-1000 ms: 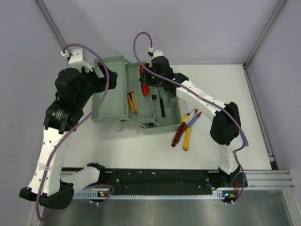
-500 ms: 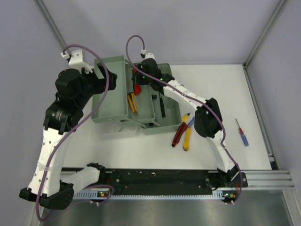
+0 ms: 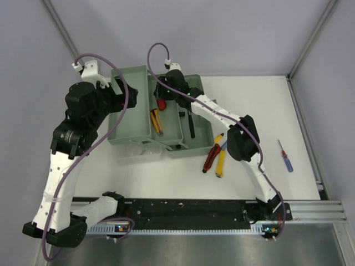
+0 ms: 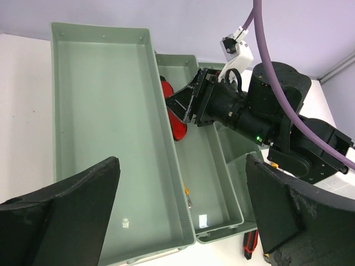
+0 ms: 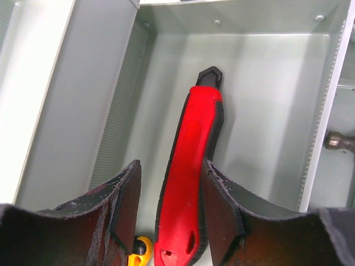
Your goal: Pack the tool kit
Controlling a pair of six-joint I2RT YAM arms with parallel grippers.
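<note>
right gripper (image 5: 171, 166) has swung left into the middle tray of the toolbox (image 3: 131, 113), jaws eased apart around the red-handled tool (image 5: 191, 160), which seems to rest there; left gripper (image 4: 180, 205) stays spread wide.

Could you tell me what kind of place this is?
Probably a robotics lab test cell: a left arm and right arm mounted on a metal rail, a white table, plain walls held by aluminium frame bars.

one toolbox (image 3: 138, 119), one hammer (image 3: 191, 126), one blue screwdriver (image 3: 287, 160)
</note>
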